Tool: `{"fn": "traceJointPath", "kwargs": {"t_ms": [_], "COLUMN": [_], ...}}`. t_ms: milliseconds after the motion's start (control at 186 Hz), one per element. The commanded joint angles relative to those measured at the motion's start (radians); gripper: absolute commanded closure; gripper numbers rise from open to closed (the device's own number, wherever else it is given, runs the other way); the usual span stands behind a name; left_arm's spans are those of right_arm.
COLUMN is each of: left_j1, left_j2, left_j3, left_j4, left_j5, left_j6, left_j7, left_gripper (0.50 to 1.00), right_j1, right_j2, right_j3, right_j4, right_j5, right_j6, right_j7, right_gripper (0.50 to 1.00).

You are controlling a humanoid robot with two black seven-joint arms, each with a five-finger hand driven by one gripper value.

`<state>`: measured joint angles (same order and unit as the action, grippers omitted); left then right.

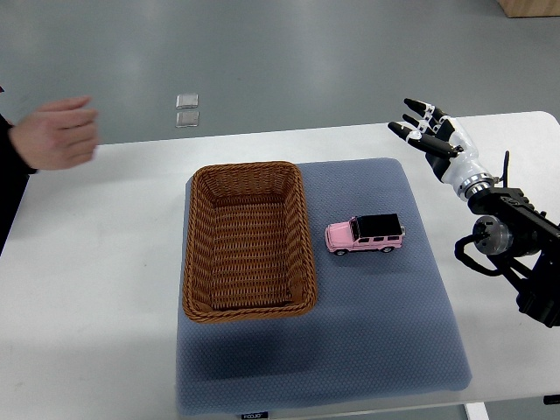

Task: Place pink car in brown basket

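White table (105, 289) over grey floor (289, 52). 2 small square floor plates (186, 109) beyond the table's far edge. Wooden furniture corner (532, 7) top right. Even light.

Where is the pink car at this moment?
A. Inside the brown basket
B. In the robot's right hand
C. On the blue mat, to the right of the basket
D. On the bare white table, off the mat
C: the pink car stands on the blue mat, apart from the brown basket on its right side, while the right hand is open above the mat's far corner and holds nothing.
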<state>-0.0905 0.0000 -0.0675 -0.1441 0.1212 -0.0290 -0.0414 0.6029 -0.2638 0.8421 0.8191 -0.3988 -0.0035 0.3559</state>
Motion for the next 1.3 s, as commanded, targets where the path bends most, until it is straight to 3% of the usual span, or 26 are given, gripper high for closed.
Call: {"fn": "traceJointPath", "kwargs": {"t_ms": [0, 1293], "left_j1": [0.000, 0.000], "left_j2": [0.000, 0.000], "left_j3": [0.000, -0.002], "left_j4": [0.000, 0.001], "left_j5": [0.000, 0.002], "left_j6": [0.000, 0.000], "left_j7": [0.000, 0.000], "left_gripper": [0.500, 0.500], "right_j1": [0.001, -0.002], "right_j2": [-0.002, -0.005], "right_j3": [0.000, -0.003], "right_j4": [0.000, 0.002], "right_j5": [0.000, 0.000], "right_j6": [0.000, 0.007], "right_j7": [0.000, 0.000], "right_gripper": [0.587, 0.587]}}
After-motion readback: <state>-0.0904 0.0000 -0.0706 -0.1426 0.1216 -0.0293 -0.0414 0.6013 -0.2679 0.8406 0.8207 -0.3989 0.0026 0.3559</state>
